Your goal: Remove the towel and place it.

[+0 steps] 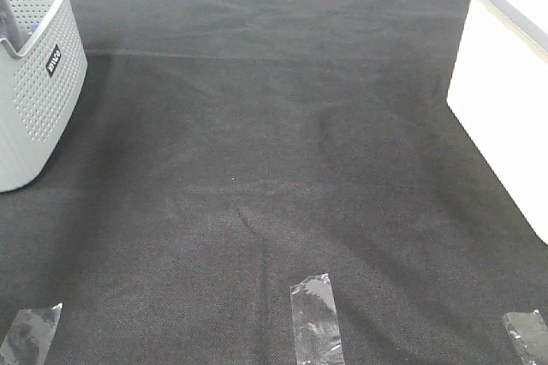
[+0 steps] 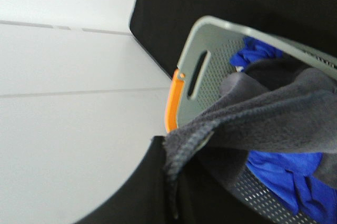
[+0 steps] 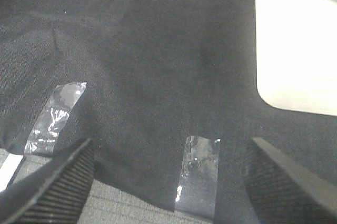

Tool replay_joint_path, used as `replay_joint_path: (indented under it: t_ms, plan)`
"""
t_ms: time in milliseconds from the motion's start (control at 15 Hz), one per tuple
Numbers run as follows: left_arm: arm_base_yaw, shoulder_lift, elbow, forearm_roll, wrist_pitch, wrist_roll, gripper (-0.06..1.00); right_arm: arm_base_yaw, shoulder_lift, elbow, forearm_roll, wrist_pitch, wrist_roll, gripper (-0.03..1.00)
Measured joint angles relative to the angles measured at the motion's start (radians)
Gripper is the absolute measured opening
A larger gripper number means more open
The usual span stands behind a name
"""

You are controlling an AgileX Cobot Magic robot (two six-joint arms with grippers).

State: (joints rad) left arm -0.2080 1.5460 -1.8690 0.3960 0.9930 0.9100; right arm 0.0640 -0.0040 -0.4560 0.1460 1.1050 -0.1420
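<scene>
The greyish-lavender towel (image 2: pixel 274 119) lies across the grey perforated basket (image 2: pixel 210 61), over blue cloth (image 2: pixel 284 176). One hemmed corner of the towel is drawn out over the basket rim and pinched between the dark jaws of my left gripper (image 2: pixel 176 192). In the exterior high view the basket (image 1: pixel 34 99) stands at the table's far left; a dark shape (image 1: pixel 8 18) shows inside it and the left gripper is hidden. My right gripper (image 3: pixel 168 182) is open and empty, its ribbed fingers (image 3: pixel 58 182) spread wide above the table's front edge.
Black cloth (image 1: pixel 274 142) covers the table. Three strips of clear tape (image 1: pixel 315 318) lie along its front edge. A white box-like object (image 1: pixel 505 116) stands at the right. An orange piece (image 2: pixel 171 103) sits on the basket's rim. A white surface (image 2: pixel 68 103) lies beyond the table.
</scene>
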Motion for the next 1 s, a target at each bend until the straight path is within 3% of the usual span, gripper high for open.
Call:
replay_joint_path:
  t_ms: [200,333,467,533,600,733,867,933,1000]
  plan:
    - [-0.122,-0.079,0.000,0.011,0.001,0.000,0.00,0.000,0.028,-0.010,0.000,-0.028,0.004,0.77]
    - [-0.222,-0.117,0.000,0.016,0.002,0.000,0.00,0.000,0.095,-0.014,0.032,-0.142,-0.017,0.77]
    - [-0.309,-0.131,0.000,0.018,0.004,0.008,0.00,0.000,0.251,-0.019,0.194,-0.415,-0.186,0.75]
    - [-0.367,-0.136,0.000,0.018,0.013,0.023,0.00,0.000,0.342,-0.020,0.334,-0.528,-0.311,0.72]
    - [-0.428,-0.136,0.000,0.018,0.031,0.046,0.00,0.000,0.437,-0.022,0.487,-0.583,-0.473,0.68]
    - [-0.512,-0.134,0.000,0.017,0.045,0.110,0.00,0.000,0.643,-0.022,0.868,-0.591,-0.924,0.58]
    - [-0.559,-0.134,0.000,0.017,0.046,0.164,0.00,0.000,0.835,-0.024,1.225,-0.488,-1.337,0.56]
    - [-0.590,-0.134,0.000,0.017,0.047,0.176,0.00,0.000,1.023,-0.060,1.452,-0.313,-1.624,0.59]
    - [-0.600,-0.134,0.000,0.017,0.047,0.176,0.00,0.000,1.119,-0.099,1.496,-0.207,-1.702,0.62]
